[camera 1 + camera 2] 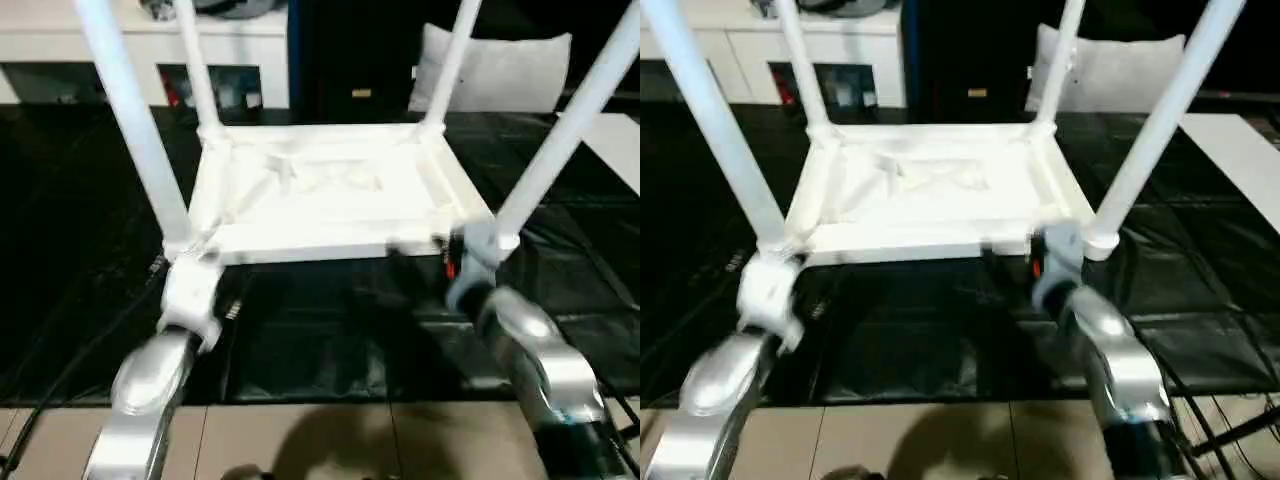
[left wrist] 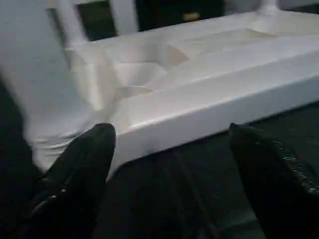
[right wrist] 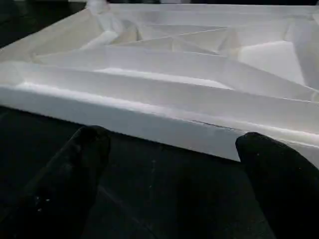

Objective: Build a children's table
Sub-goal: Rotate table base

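The tabletop (image 1: 330, 195) is seen lying upside down on the black floor mat (image 1: 330, 340), ribbed underside up, with all four legs (image 1: 130, 120) standing in the corner sockets and rising out of the top of the head views; the left gripper (image 2: 169, 164) is held low at the near left corner, its two black fingers (image 2: 79, 169) spread wide, and the tabletop's near rim is seen just beyond the tips, apart from them, nothing pinched; the right gripper (image 3: 172, 169) is held at the near edge close to the right corner, its fingers (image 3: 279, 174) likewise spread wide, with the white rim just ahead of the tips and the dark mat between them, nothing gripped; behind the table a white cabinet (image 1: 60, 45) and a pale cushion (image 1: 500, 70) are made out.
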